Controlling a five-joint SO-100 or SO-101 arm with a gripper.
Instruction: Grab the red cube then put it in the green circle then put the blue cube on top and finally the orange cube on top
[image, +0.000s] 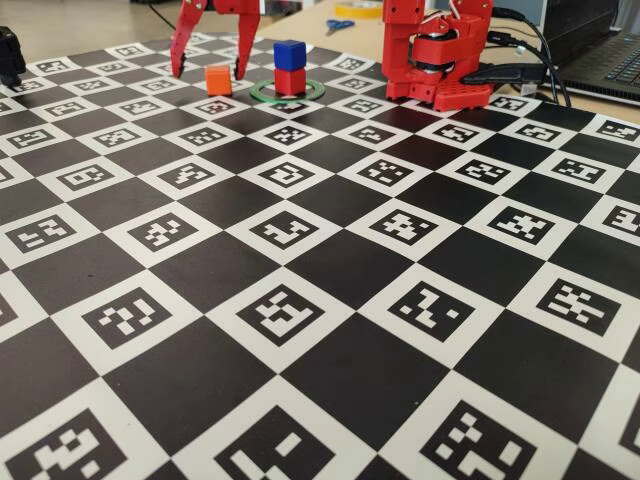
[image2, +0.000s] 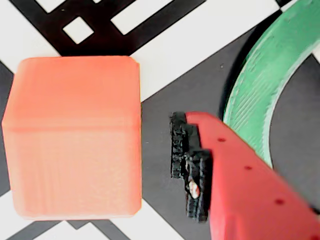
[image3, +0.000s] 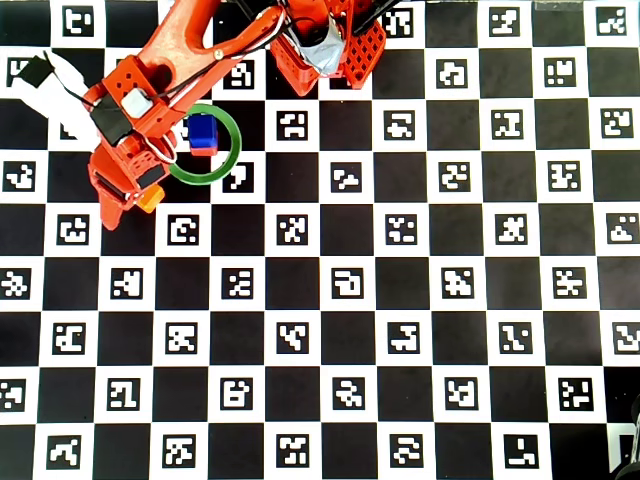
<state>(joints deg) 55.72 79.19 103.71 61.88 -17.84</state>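
Claw (image: 211, 72) spread wide astride the orange cube (image: 218, 80), which sits on the surface at nine o'clock of the green circle (image: 262, 94); small, rigid, likely light, best pinched across flat opposite faces

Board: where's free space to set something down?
Free: everything right of the arm base and the whole near half of the board. Crowded: far-left corner, where the gripper straddles the orange cube beside the green circle holding the blue cube on the red cube.
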